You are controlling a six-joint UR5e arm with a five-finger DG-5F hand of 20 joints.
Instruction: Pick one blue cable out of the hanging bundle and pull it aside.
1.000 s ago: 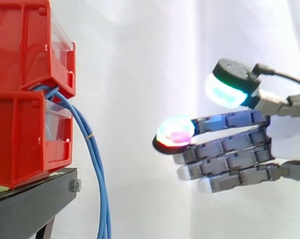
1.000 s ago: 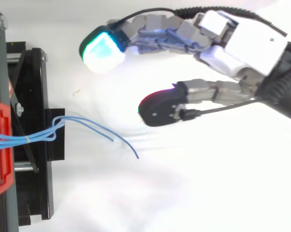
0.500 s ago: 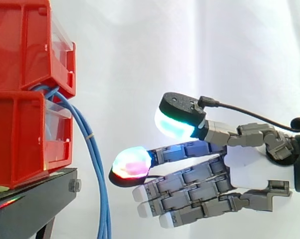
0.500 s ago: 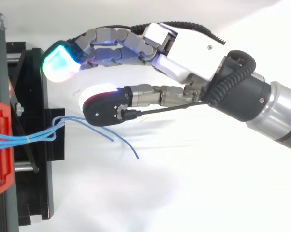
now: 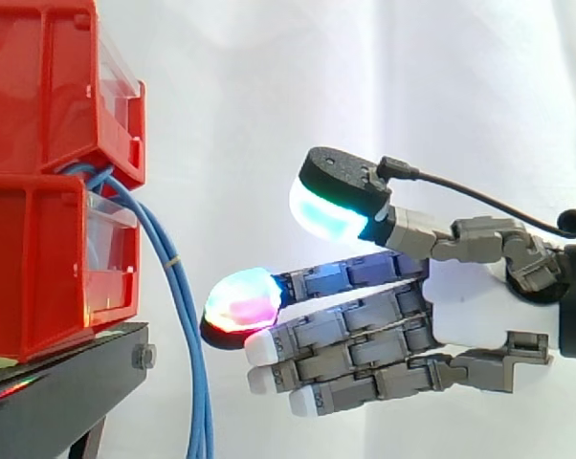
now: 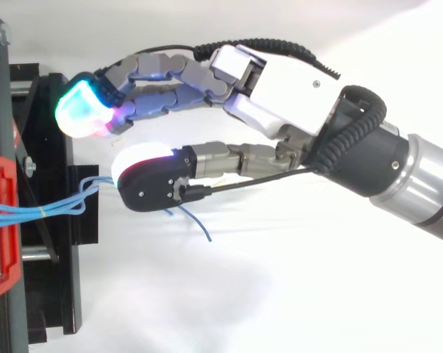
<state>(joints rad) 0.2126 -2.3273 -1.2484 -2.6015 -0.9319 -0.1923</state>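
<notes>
Left of centre, blue cables [image 5: 188, 320] hang just beside the robot hand [image 5: 465, 308], its fingers stretched level and spread (holding nothing).

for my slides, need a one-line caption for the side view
Open robot hand extended toward blue cables hanging from stacked red bins on a black stand, fingertips short of them.

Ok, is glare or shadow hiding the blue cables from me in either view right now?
Side view: the blue cables read dark against the bright white curtain, no glare on them. Top view: the white surface is very bright, yet the cables show; the robot hand covers part of their loose ends and casts a faint shadow below itself.
</notes>
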